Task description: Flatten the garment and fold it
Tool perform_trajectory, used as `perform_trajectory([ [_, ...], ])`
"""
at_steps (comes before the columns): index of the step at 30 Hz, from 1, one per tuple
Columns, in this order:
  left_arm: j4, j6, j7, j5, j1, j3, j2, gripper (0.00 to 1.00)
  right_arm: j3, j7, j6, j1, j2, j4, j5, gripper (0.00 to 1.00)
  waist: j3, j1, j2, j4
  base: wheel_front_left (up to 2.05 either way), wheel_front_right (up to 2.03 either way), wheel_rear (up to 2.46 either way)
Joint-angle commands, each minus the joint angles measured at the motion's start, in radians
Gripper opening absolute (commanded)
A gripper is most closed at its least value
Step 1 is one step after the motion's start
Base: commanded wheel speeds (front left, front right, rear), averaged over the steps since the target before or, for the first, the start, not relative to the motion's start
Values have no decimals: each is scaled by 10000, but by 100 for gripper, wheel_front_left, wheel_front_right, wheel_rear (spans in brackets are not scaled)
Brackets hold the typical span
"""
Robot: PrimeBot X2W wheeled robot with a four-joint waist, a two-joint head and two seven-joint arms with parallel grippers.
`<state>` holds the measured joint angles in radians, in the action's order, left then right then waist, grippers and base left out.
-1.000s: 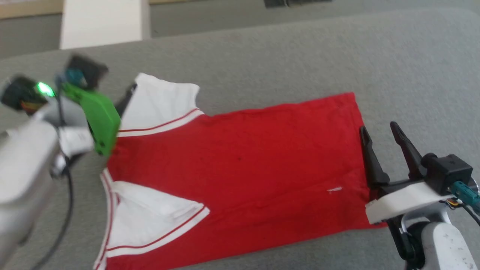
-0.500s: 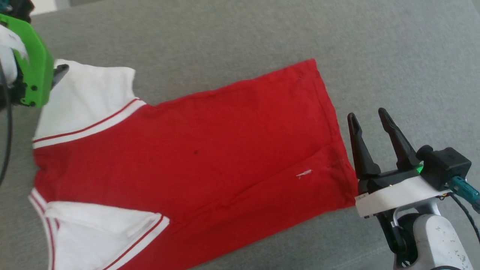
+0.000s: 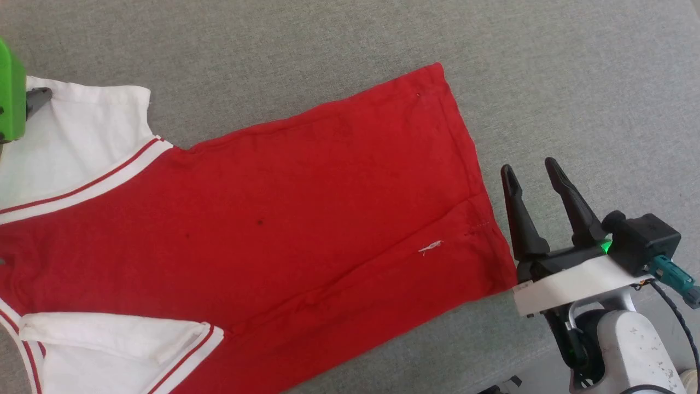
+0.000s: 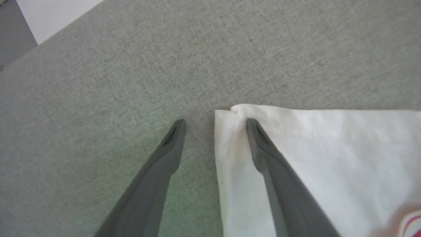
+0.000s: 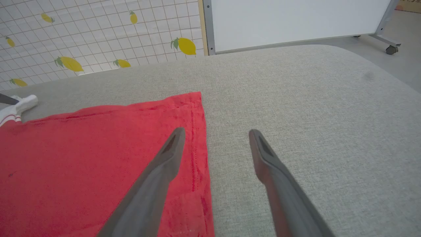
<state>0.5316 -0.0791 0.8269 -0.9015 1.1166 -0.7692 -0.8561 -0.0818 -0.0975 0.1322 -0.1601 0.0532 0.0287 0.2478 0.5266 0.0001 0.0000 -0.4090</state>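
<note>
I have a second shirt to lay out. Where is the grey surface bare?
Bare: the wide grey surface beyond the garment's far edge, and the stretch right of its hem. Crowded: the hem's near end, by the right gripper, and the white sleeve corner at the left gripper.

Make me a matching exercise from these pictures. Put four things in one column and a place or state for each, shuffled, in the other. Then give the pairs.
Things
1. left tool
2. right tool
3. white fleck
4. lemon-print wall

Places and states
A. lying on the cloth just inside the red hem
B. open, at the corner of the white sleeve
C. beyond the far edge of the grey surface
D. open, one finger over the red hem, the other over the grey surface

Pairs: 1-B, 2-D, 3-A, 4-C
</note>
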Motion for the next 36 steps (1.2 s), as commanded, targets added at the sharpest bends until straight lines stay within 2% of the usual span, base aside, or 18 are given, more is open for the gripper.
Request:
perform_trajectory([
  [1,73,-63,253,-83,-237,-238,84,0,11,-102,-15,-184,-29,-25,26,100,19,-1,0,27,0,0,0],
  [3,6,-86,329,-193,-261,-231,110,0,17,-110,-15,-194,-29,-48,30,100,-2,-1,0,76,0,0,0],
  [9,-150,-93,-420,-70,-305,-199,371,0,217,93,-15,-229,-29,-51,-235,100,-383,-1,0,424,0,0,0],
  [13,-225,-183,-1350,323,-341,-287,455,0,332,655,-15,-182,12,101,-701,100,-840,-1,0,799,0,0,0],
  [17,-418,-285,-2388,526,-503,-336,665,0,341,1544,-15,-144,452,294,-767,100,-1331,-1,0,1244,0,0,0],
  [19,-619,-320,-2945,594,-644,-340,764,0,361,2052,-15,-213,762,363,-573,100,-1558,-1,0,1451,0,0,0],
  [22,-1146,-360,-3697,674,-946,-407,955,0,367,3083,-15,-388,1644,276,-527,100,-1820,-1,0,1854,0,0,0],
  [27,-2332,-286,-4399,949,-1513,-618,1013,0,88,5109,-15,-1158,2839,231,151,100,-1898,-1,0,2425,0,0,0],
  [30,-3261,-29,-4700,1102,-1863,-666,943,0,-263,6339,-15,-1945,3604,72,586,100,-1781,-1,0,2783,0,0,0],
  [36,-5138,677,-4971,1380,-2465,-692,686,0,-1257,8317,-15,-3624,4714,-776,1357,100,-1332,-1,0,3527,0,0,0],
])
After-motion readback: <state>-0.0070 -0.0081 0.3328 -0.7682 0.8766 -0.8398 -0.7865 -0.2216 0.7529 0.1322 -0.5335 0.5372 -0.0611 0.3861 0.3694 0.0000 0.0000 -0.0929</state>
